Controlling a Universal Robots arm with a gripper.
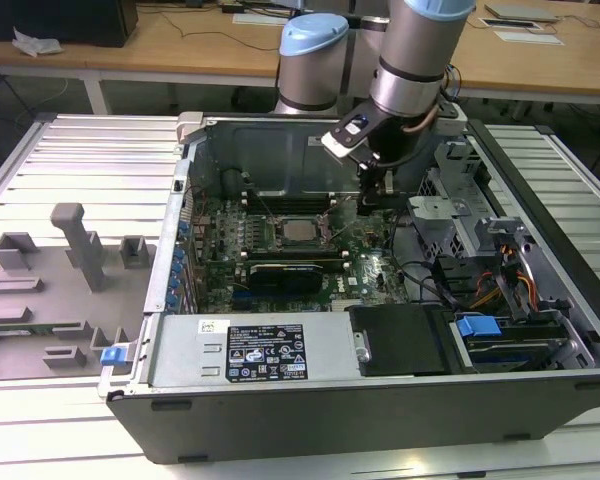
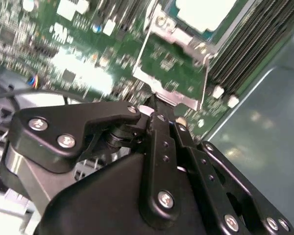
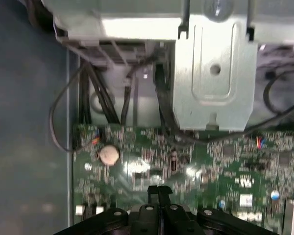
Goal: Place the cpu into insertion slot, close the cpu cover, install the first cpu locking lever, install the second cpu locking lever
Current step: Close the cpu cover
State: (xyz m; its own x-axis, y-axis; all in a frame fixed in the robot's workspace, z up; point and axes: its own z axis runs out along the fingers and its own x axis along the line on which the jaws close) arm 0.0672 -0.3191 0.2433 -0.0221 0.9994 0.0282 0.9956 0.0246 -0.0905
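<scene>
**Gripper [image 1: 372, 200] closed at socket edge, cpu seated**

Gripper fingers [image 3: 159, 193] are drawn together with no gap showing between them in the first wrist view. Whether anything thin is pinched there cannot be told. In the second wrist view the fingertips meet at a silver metal tab [image 2: 172, 96] that projects from the socket's edge.

The cpu [image 1: 298, 231] lies flat in the insertion slot [image 1: 324, 228], pale metal top facing up. The cpu cover [image 2: 182, 38] lies down around the chip, framing it. Thin wire levers [image 2: 139, 51] stand out from the socket, unlatched.

In the exterior view the gripper stands just beside the slot, on the exterior view's right. Dark memory slots [image 2: 245, 44] run along one side of the socket. A long black card [image 1: 290, 272] lies across the motherboard [image 1: 365, 262] on the near side of the socket.

Clearances:
- The rear case wall [image 1: 270, 150] rises behind the socket.
- A silver drive cage [image 3: 210, 73] stands near the arm, on the exterior view's right.
- Black cables [image 3: 98, 93] hang between the cage and the board edge.
- A coin cell [image 3: 109, 154] sits on the board close to that edge.
- Open board surface surrounds the fingertips.
</scene>
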